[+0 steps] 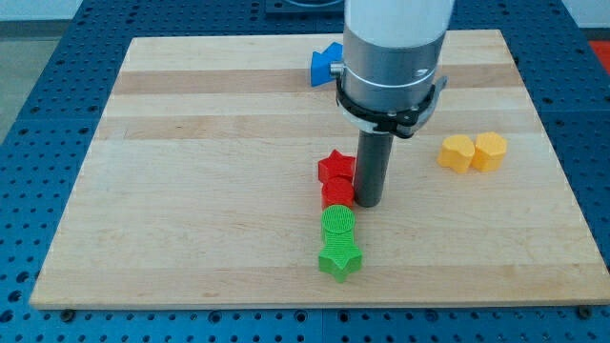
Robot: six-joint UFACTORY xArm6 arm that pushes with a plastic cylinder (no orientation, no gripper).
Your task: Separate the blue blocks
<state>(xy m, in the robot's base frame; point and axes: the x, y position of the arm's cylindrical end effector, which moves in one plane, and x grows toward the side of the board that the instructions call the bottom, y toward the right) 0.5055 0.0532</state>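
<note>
A blue block (325, 65) shows at the view's top, just left of the arm's grey body, which hides part of it; I cannot tell its shape or whether a second blue block lies behind the arm. My tip (368, 204) stands on the board near the middle, far below the blue block. It sits right beside a red star (335, 168) and a red cylinder-like block (337, 193), close to or touching their right sides.
A green round block (337, 223) and a green star (340, 258) continue the column below the red ones. Two yellow blocks (473, 151) sit side by side at the view's right. The wooden board (191, 191) lies on a blue pegboard table.
</note>
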